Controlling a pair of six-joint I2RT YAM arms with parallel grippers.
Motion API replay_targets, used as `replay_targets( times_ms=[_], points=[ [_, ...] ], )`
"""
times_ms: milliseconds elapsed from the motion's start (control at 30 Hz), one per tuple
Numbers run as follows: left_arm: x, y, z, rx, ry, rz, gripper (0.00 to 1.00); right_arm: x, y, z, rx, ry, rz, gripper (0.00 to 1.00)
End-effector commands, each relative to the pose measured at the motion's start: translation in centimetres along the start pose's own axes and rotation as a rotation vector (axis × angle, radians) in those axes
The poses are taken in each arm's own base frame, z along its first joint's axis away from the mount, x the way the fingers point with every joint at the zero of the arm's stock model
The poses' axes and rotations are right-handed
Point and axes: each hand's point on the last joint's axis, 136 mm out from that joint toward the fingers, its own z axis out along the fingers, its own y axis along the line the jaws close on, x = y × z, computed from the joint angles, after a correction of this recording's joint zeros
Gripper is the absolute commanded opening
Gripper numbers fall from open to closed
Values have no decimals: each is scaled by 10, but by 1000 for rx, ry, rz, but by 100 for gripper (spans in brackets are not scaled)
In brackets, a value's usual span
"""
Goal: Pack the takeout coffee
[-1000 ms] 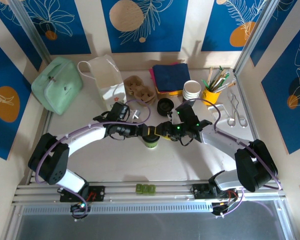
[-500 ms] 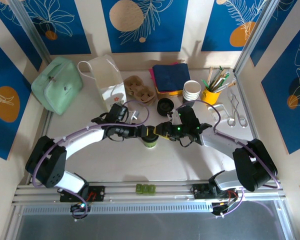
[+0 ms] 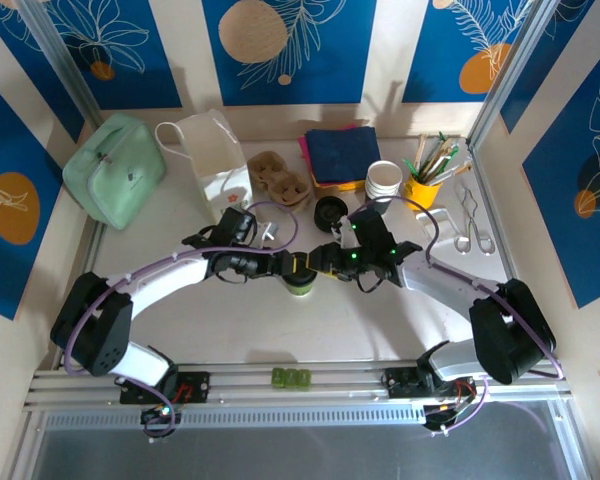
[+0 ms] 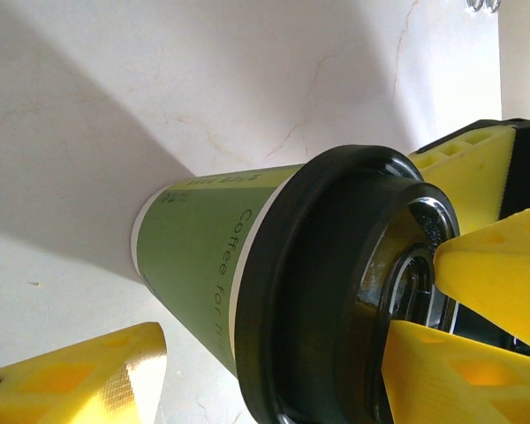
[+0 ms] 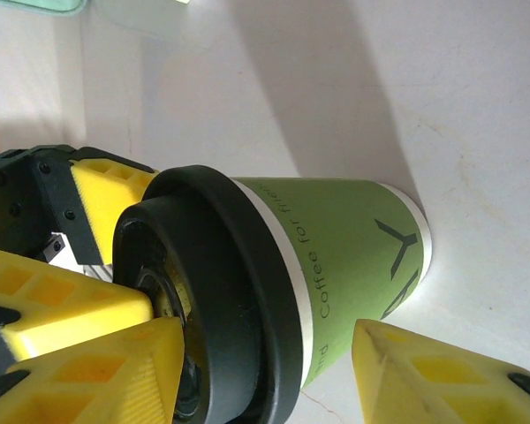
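Observation:
The takeout coffee is a green paper cup [image 3: 301, 284] with a black lid [image 4: 336, 291], standing upright mid-table; its wall reads "Coffee" [image 5: 353, 256]. My left gripper [image 3: 286, 265] comes at it from the left and my right gripper [image 3: 325, 259] from the right. Each straddles the lid's edge. In the left wrist view one finger [image 4: 79, 375] hangs beside the cup wall with a gap, the other [image 4: 468, 375] lies over the lid top; the left gripper [image 4: 274, 353] is open. The right gripper [image 5: 269, 340] is open the same way, its outer finger [image 5: 433, 375] just off the wall.
Behind the cup lie a loose black lid [image 3: 330, 212], a brown cup carrier [image 3: 278, 178], a white paper bag [image 3: 212, 150] and a stack of white ribbed cups [image 3: 384, 180]. A mint bag [image 3: 115, 168] sits far left; a yellow utensil pot [image 3: 425, 188] and tongs [image 3: 470, 228] far right.
The right wrist has edged slightly left and back over the lid. The cup stays in place and both sets of jaws keep the same spread.

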Motion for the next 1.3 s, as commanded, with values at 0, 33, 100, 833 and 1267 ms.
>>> replay_targets(
  times_ms=[0,33,100,833,1267],
  points=[
    [7,-2,-5,-7,34,-8,65,12,-4,-2,73,55,-8,54],
    [5,-4,-6,-3,30,-5,65,11,-2,-2,72,57,-14,55],
    [3,-7,-7,5,21,0,66,9,2,-2,71,56,-21,55],
    [-21,-14,-33,-62,-72,61,66,-4,15,-16,102,12,-76,55],
    [-7,19,-5,-119,7,7,62,5,-15,5,154,49,-18,55]
  ],
)
